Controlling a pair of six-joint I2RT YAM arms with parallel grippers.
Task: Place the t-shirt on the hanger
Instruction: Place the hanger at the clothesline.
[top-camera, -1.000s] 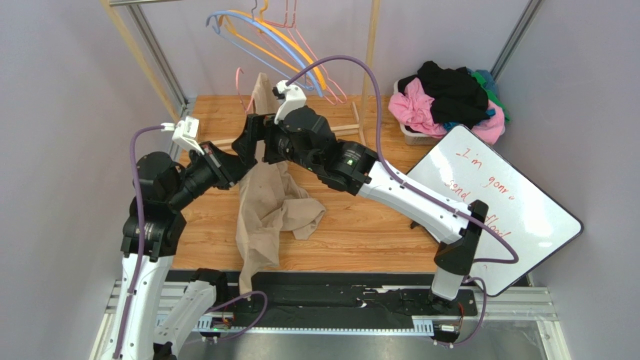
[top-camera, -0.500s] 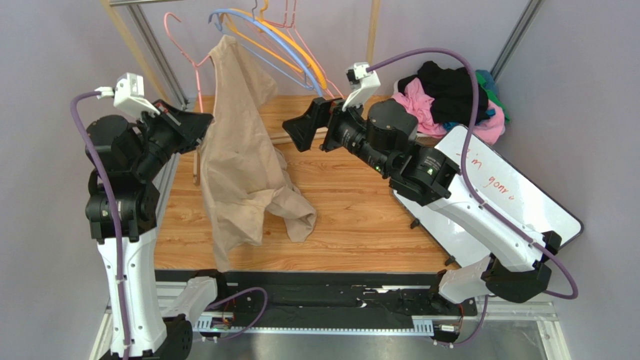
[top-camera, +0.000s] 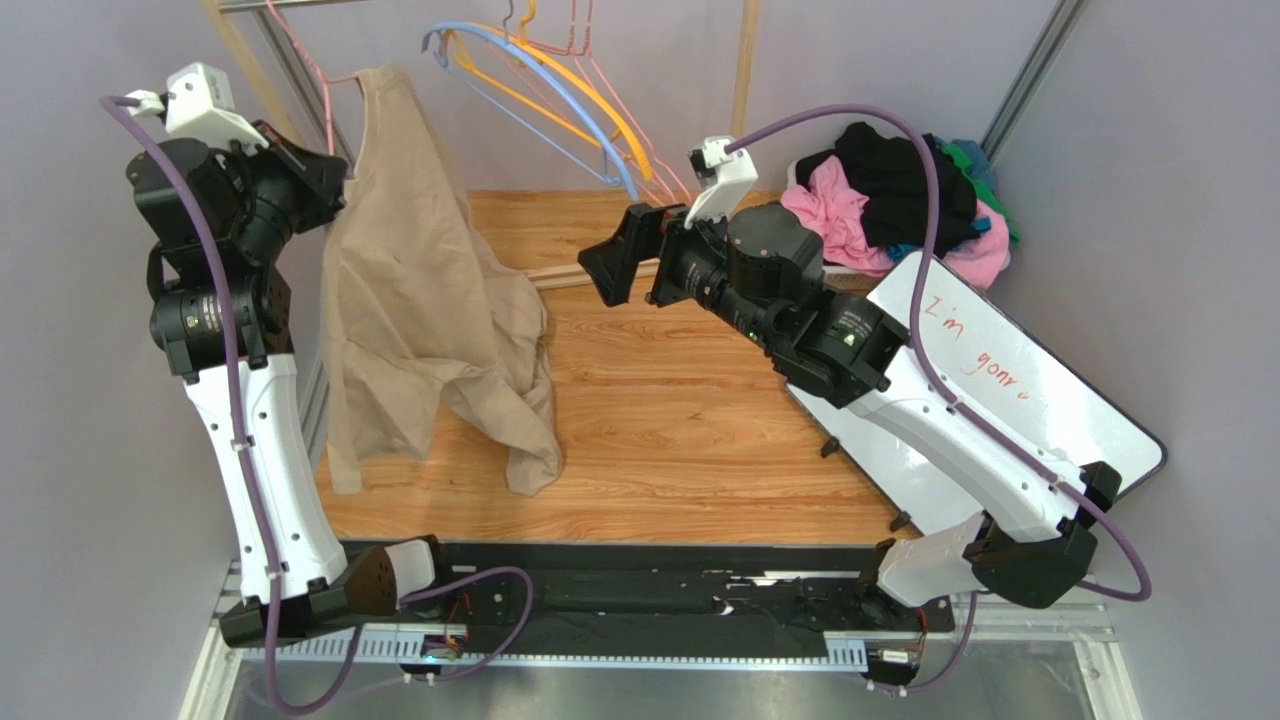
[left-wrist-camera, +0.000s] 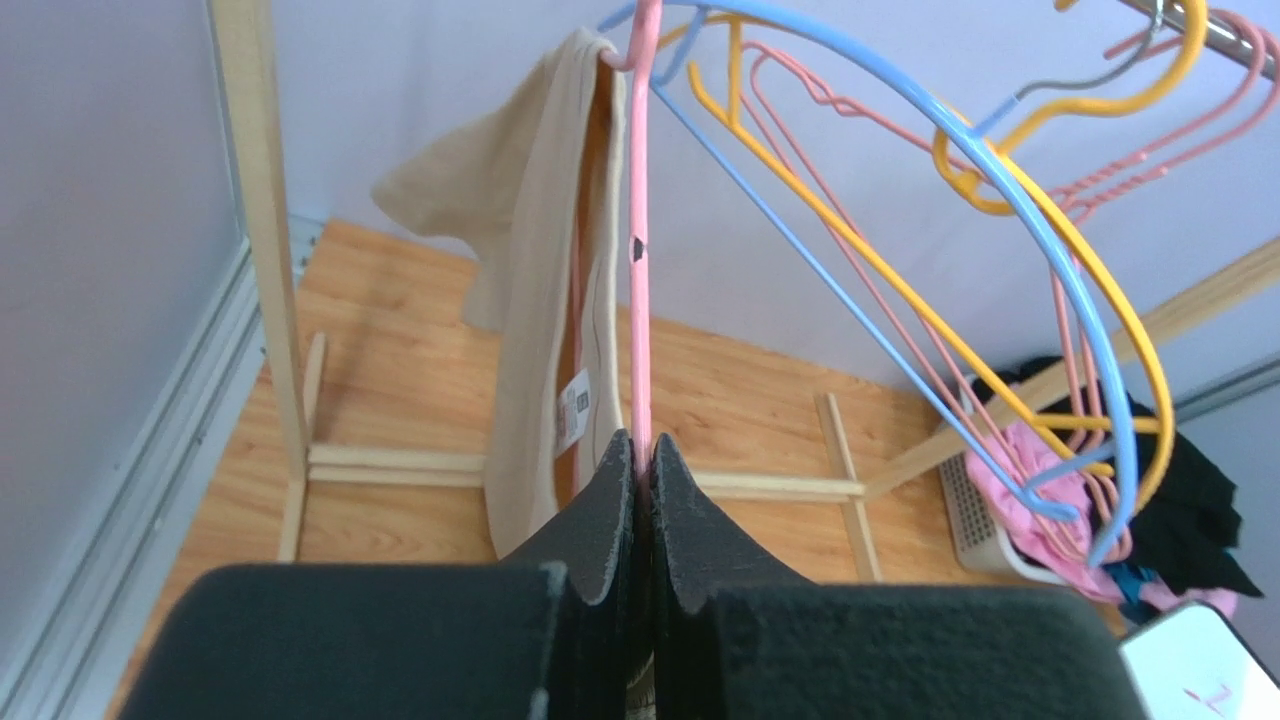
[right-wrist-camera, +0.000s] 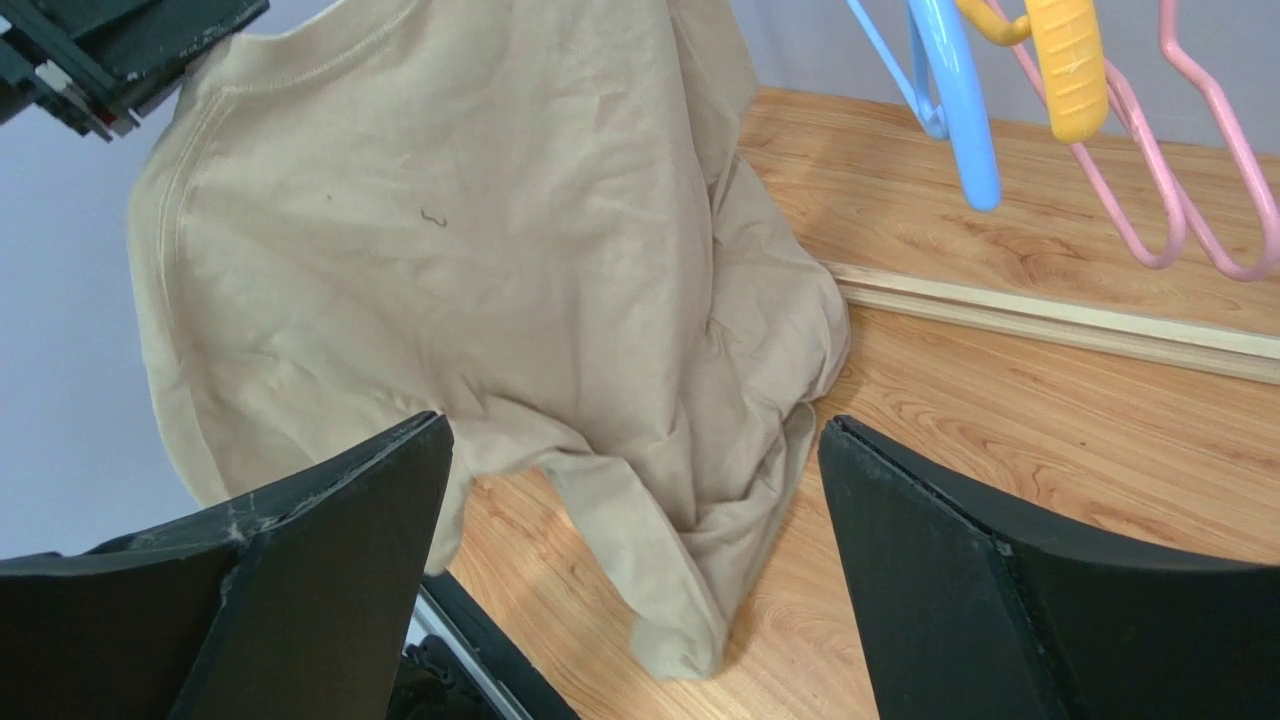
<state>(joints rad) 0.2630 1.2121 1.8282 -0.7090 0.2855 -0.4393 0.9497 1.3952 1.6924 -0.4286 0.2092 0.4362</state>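
The left arm is now much higher and further left than half a second ago. Its left fingers (left-wrist-camera: 646, 480) are shut tight on the thin pink hanger (left-wrist-camera: 639, 225). The t-shirt (top-camera: 421, 315) has gone up with it and hangs down long, over the left side of the worktop (top-camera: 691, 435). I cannot tell if its bottom end touches the wood. The right fingers (top-camera: 604, 263) are wide open, hold nothing, and have moved up and to the right since a second ago. So I think the shirt is on the hanger, maybe by one shoulder only. I count one t-shirt and one held hanger. On the rail are one blue hanger (right-wrist-camera: 950, 90), one orange hanger (right-wrist-camera: 1070, 38) and at least two more pink hangers (left-wrist-camera: 1112, 192). Far right are one heap of clothes (top-camera: 902, 195) and one whiteboard (top-camera: 1022, 405).
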